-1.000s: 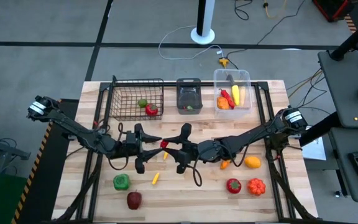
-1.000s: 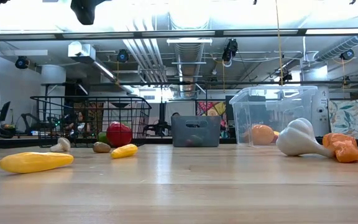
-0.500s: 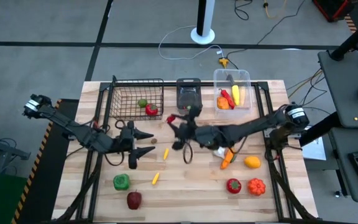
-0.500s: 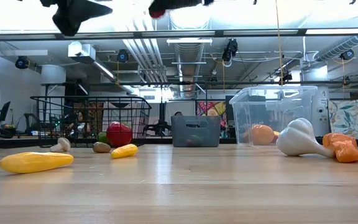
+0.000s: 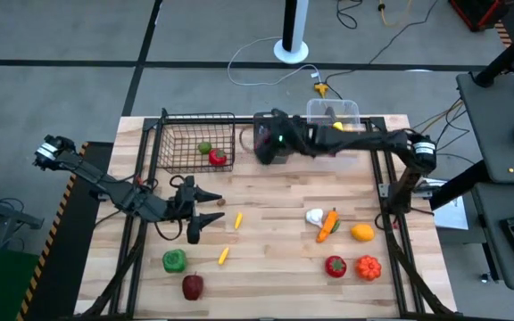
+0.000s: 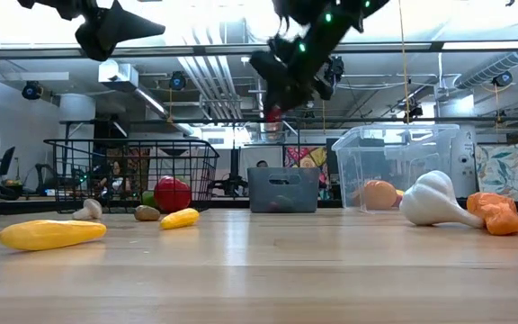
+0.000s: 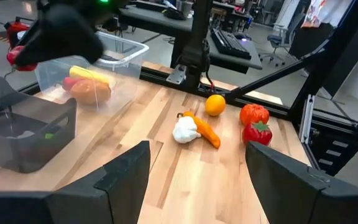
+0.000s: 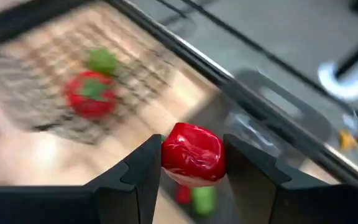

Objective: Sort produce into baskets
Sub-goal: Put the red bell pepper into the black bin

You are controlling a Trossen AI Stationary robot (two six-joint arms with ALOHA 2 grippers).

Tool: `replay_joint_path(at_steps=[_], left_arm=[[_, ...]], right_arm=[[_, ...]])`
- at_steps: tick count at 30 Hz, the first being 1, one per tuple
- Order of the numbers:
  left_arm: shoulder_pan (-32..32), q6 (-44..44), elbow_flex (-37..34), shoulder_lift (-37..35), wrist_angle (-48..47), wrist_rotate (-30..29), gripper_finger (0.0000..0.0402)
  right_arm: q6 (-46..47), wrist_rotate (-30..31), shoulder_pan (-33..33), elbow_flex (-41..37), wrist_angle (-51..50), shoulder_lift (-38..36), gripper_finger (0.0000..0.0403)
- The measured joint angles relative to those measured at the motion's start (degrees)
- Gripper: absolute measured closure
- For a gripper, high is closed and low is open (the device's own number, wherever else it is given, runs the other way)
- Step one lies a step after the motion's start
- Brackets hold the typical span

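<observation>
left gripper hovers over the wood table just in front of the wire-mesh basket, fingers spread apart with nothing between them. near it on the boards: a small brown piece, a green pepper, a dark red apple and two small yellow pieces.

wire-mesh basket at the back left corner holds a green item and a red pepper.

right arm stretches across the back edge; right gripper is above the dark grey bin, which sits between the basket and the clear tub. its fingers are clamped on a glossy red piece; in the low view that red piece hangs well above the bin. something green and something red already lie in the bin.

clear tub at back right holds an orange, a red and a yellow item.

front right of the table: white garlic touching a carrot, an orange fruit, a red tomato and an orange-red pepper.
</observation>
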Motion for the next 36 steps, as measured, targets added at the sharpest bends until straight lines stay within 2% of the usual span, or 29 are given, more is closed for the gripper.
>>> replay_joint_path(at_steps=[6,12,17,26,31,36], left_arm=[[0.00,0.00,0.00,-0.02,0.02,-0.13,0.0155],[0.09,0.00,0.00,-0.04,0.17,-0.17,0.0155],[0.11,0.48,0.00,-0.04,0.16,-0.20,0.0155],[0.11,0.65,0.00,-0.04,-0.10,-0.20,0.0155],[0.11,0.66,0.00,-0.04,-0.97,-0.20,0.0155],[0.11,0.66,0.00,-0.04,-1.27,-0.20,0.0155]], right_arm=[[3.50,-12.22,-9.97,0.67,-2.25,1.26,0.0246],[2.63,-18.78,-14.41,6.18,-5.88,5.69,0.0246],[-1.20,-19.13,-14.96,14.52,-14.73,12.12,0.0246],[-7.78,-16.09,-14.94,28.95,-27.28,23.47,0.0246],[-9.04,-13.66,-14.81,32.39,-27.78,25.84,0.0241],[-9.04,-13.62,-14.78,32.60,-27.66,25.88,0.0210]])
